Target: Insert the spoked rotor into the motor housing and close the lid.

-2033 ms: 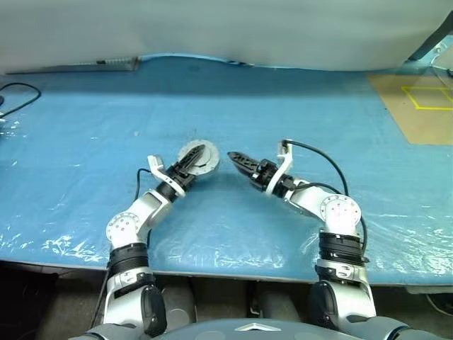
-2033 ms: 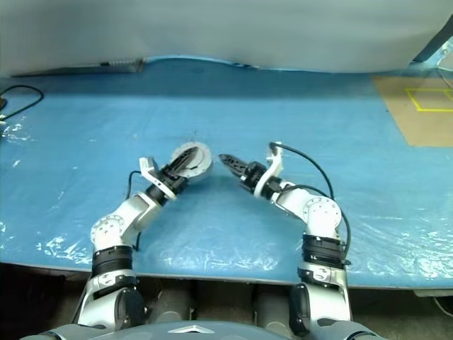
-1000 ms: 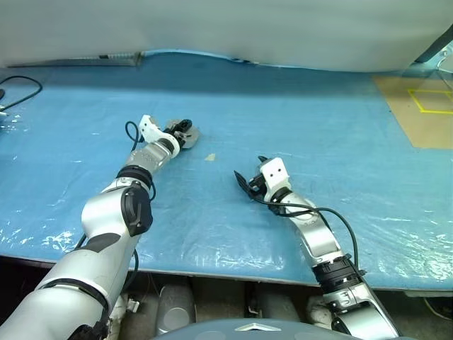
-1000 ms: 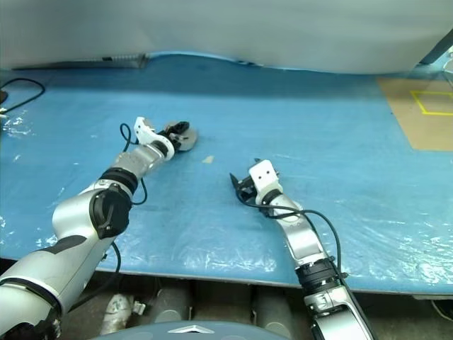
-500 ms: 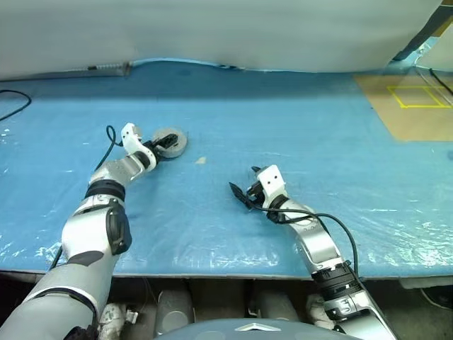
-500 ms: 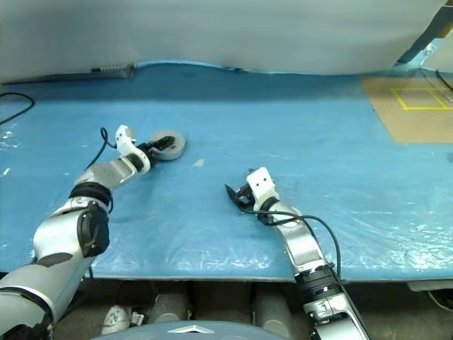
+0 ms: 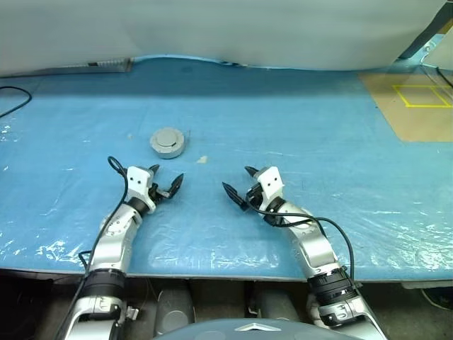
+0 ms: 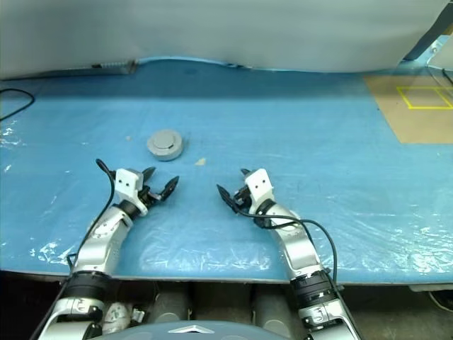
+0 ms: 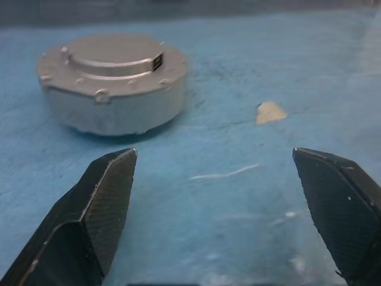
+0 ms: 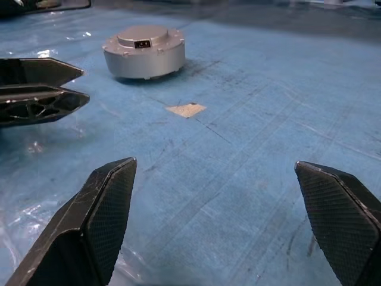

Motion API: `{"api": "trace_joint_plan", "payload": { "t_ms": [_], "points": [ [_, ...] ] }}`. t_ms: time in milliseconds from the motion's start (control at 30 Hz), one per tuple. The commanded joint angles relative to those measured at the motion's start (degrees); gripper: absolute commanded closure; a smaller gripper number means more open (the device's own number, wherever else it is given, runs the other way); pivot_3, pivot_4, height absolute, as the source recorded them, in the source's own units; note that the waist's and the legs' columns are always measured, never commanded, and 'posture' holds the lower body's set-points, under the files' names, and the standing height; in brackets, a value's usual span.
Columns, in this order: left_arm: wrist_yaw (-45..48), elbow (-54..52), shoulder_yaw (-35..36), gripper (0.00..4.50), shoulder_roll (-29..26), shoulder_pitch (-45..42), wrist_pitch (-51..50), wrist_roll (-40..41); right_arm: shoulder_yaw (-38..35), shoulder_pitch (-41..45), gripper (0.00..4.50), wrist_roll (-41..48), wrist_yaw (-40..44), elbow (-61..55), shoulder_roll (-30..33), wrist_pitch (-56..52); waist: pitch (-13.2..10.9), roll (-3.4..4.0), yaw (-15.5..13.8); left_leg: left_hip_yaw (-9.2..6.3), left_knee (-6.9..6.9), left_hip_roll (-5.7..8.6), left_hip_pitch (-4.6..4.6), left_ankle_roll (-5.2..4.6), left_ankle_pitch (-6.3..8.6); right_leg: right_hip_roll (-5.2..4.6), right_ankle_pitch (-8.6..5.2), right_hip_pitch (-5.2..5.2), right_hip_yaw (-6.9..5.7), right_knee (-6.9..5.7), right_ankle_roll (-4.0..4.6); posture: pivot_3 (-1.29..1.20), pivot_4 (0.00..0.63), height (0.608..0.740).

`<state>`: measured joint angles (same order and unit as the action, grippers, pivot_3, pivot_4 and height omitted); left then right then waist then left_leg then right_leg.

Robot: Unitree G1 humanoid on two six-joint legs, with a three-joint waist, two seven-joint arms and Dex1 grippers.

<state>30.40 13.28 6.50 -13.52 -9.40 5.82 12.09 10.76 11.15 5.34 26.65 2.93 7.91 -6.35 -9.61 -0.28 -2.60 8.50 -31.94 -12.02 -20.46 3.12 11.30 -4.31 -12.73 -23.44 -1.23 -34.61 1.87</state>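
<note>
Grey closed motor housing [image 7: 168,142] alone now, left pincer [image 7: 167,185] withdrawn, both pincers apart.

Housing [image 7: 168,142] is sitting closed under its lid [image 9: 113,56] — rotor and windings hidden inside. Pale scrap [image 7: 202,159] beside it — too small to identify. Black cable [image 7: 13,95] is running off the edge.

Motor housing [image 9: 113,83] — matt grey cast metal, faintly grainy; beneath it a glossy, wrinkled blue plastic sheet [image 7: 297,127] — scuffed.
</note>
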Motion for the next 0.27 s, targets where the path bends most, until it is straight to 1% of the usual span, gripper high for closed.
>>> {"api": "trace_joint_plan", "payload": {
  "t_ms": [33, 167, 267],
  "points": [
    [-1.4, -6.6, -1.1, 0.03, 0.2, 2.4, 1.7, -0.9, -0.7, 0.1, 0.00, 1.1, 0.4, 0.2, -0.6, 2.3, 0.0, 0.00, 0.1, 0.00, 0.00, 0.00, -0.01, 0.00, 0.00, 0.01, 0.00, 0.00, 0.00, 0.00, 0.00, 0.00, 0.150, 0.740],
    [-2.2, -6.8, -2.2, 0.03, 0.1, 3.2, 1.8, -2.2, -0.3, 0.5, 0.00, 0.8, 0.8, 1.2, -0.7, 2.5, 0.0, 0.00, 0.1, 0.01, 0.02, 0.01, -0.16, 0.01, 0.00, 0.02, 0.00, -0.20, 0.02, 0.00, -0.01, 0.00, 0.150, 0.740],
    [-2.4, -6.8, -2.8, 0.03, 0.3, 2.8, 1.9, -2.5, -0.3, 0.9, 0.00, 0.7, 1.1, 1.6, -0.8, 2.5, 0.0, 0.00, 0.2, 0.01, -0.04, 0.02, -0.51, 0.13, -0.08, 0.03, 0.01, -0.55, 0.02, -0.07, -0.02, 0.00, 0.150, 0.740]
  ]
}}
